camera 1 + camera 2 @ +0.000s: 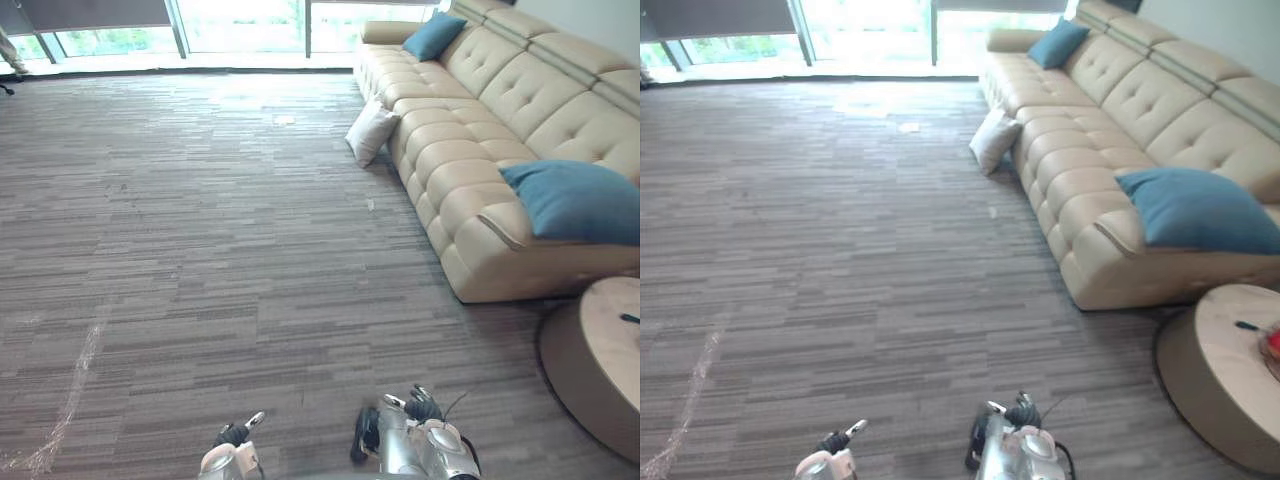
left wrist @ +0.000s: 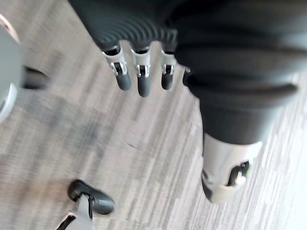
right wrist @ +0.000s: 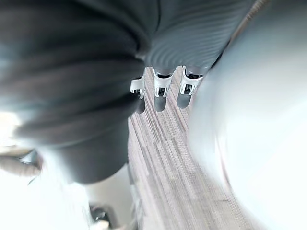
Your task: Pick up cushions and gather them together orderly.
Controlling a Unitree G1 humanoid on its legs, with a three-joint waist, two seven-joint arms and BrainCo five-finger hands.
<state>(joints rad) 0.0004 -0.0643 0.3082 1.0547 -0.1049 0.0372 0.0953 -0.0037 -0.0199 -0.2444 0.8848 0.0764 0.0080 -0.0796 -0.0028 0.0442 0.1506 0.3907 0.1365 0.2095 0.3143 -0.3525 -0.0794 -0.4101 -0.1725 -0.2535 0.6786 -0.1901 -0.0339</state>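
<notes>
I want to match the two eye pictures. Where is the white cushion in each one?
Left eye view: white cushion on the carpet, upper middle, leaning against the sofa.
Right eye view: the cushion is upper middle too, slightly further left.
Shared landmark: the beige sofa beside it.

A lounge or living room: a long tufted beige sofa (image 1: pixel 500 120) along the wall, grey striped carpet (image 1: pixel 200 250), floor-length windows (image 1: pixel 240 25), a round low table (image 1: pixel 1225 370).
</notes>
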